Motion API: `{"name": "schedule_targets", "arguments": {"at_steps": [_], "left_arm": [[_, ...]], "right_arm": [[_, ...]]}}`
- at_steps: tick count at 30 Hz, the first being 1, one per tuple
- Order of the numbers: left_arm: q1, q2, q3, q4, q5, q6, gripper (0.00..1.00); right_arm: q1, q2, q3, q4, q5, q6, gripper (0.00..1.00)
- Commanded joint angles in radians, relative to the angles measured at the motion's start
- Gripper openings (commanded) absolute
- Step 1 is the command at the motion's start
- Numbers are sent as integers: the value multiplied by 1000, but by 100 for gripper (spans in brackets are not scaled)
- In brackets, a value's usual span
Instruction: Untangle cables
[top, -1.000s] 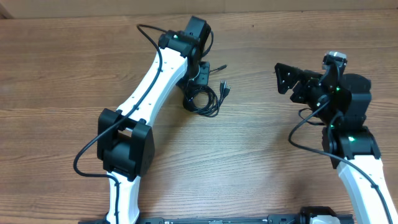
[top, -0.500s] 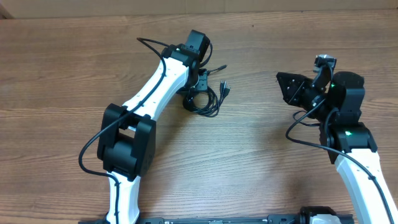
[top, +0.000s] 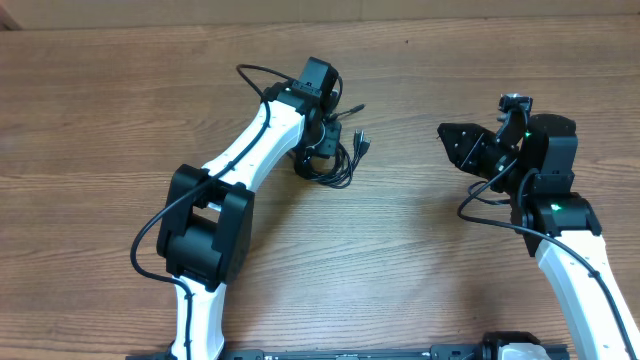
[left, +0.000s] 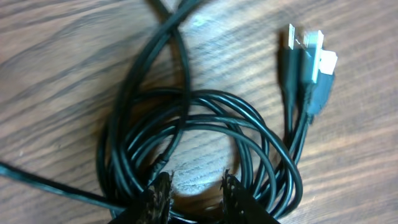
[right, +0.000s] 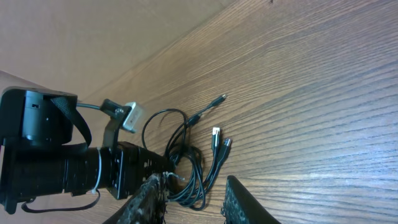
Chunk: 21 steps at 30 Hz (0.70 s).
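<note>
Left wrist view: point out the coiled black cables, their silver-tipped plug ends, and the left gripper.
coiled black cables (left: 118, 165), left wrist view, left side of the coil.
silver-tipped plug ends (left: 314, 45), left wrist view, metal tip of a plug.
left gripper (left: 194, 186), left wrist view, midway between its fingertips.

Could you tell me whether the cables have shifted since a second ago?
No. The cables lie just as far from the dark knot in the table as before.

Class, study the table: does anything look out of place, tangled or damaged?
Yes: the cables lie in a tangled heap of overlapping loops by the left gripper, plug ends splayed. No cable damage shows.
</note>
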Motion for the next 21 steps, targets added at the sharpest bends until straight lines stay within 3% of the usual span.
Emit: {"name": "schedule_targets", "arguments": {"at_steps": [1, 5, 12, 21], "left_arm": [[-7, -3, -18, -2, 61, 158, 28], [-7, 5, -19, -23, 60, 191, 28], [-7, 43, -19, -79, 126, 304, 38], [-7, 106, -19, -79, 161, 334, 38]], "right_arm": [[3, 0, 24, 6, -9, -3, 31], [3, 0, 24, 5, -9, -3, 31], [3, 0, 24, 5, -9, -3, 32], [3, 0, 24, 5, -9, -3, 32]]}}
